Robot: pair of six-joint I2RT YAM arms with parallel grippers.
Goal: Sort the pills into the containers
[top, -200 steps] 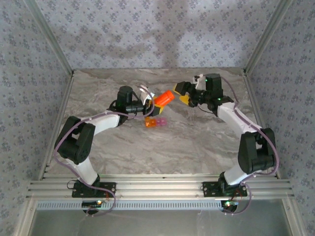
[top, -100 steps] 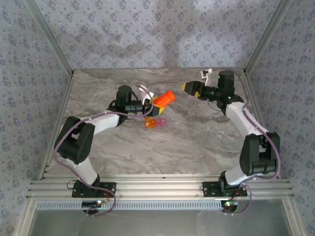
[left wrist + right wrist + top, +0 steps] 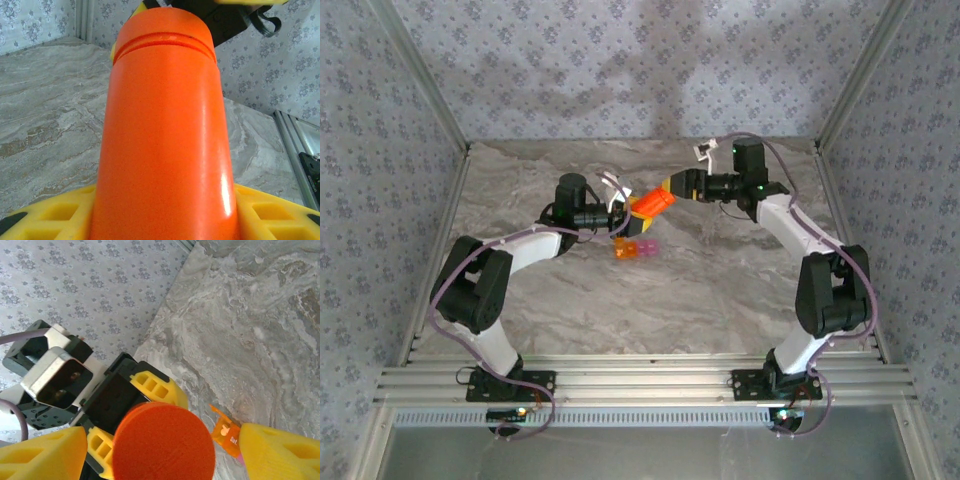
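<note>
Top view: left gripper [image 3: 630, 212] is clamped on the lower end of an orange bottle [image 3: 652, 202]. The bottle is held tilted above the table [image 3: 720, 290], cap end toward the far right corner. The right gripper [image 3: 673, 185] sits at that cap end. The containers [image 3: 634, 249], joined orange and pink cubes, rest on the table about midway between its left and right edges. They lie just to the near side of the bottle, clear of both grippers.

Left wrist view: bottle body is pinched between the two yellow fingers [image 3: 272, 215]. The right gripper's black and yellow body is just past the cap.

Right wrist view: round cap [image 3: 164, 442] is seen face-on between the right gripper's fingers, with a gap on each side. Jaws stand wide apart, probably not touching the cap; the lower edge is cropped. The orange half of the containers shows beside the right finger, down on the table.
</note>
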